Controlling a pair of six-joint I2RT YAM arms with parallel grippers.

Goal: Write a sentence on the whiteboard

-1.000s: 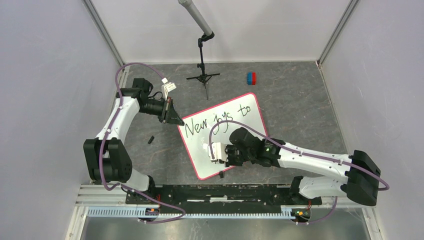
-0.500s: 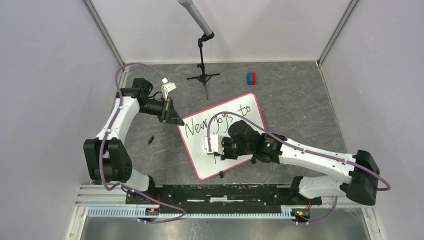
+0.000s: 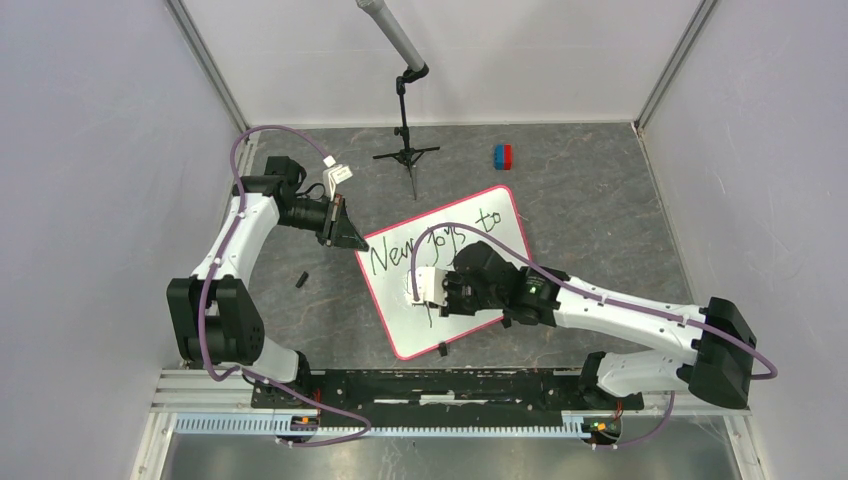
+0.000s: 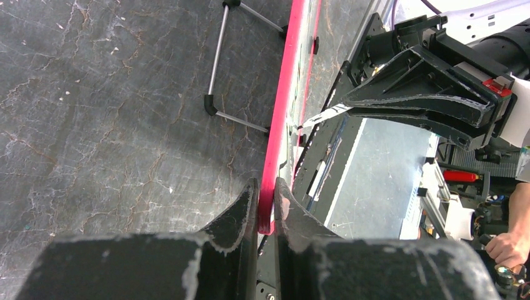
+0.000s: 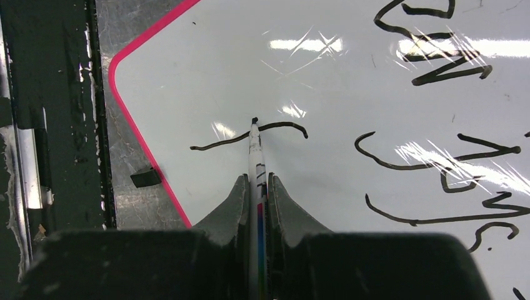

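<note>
On whiteboard (image 3: 395,300), your right gripper (image 5: 256,178) squeezed marker (image 5: 254,150) — tip touched black line (image 5: 212,145); left gripper (image 4: 265,187) squeezed pink rim (image 4: 284,94).

Top view: right arm (image 3: 600,310) covers mid whiteboard (image 3: 395,305) & part of sentence (image 3: 390,257). Right wrist view: sentence cut off at right edge; marker (image 5: 255,147) rear hidden inside right gripper (image 5: 256,182).
</note>
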